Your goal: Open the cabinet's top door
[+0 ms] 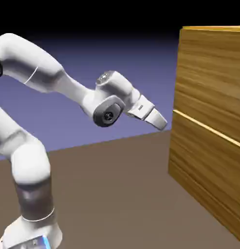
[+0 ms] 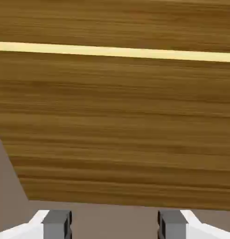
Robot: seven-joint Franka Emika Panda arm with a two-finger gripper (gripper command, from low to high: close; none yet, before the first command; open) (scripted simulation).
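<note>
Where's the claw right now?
In the exterior view, the claw is right of the middle, pointing down toward the wooden cabinet and close to its left edge, about level with the pale seam.

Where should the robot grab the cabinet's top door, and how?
Probably by a handle, if it has one, but none shows on the visible part of the top door. That wood face looks flat, offering the open gripper nothing to pinch. I'd come from the front, the robot's side, since the face is turned that way; the exact spot I can't tell.
</note>
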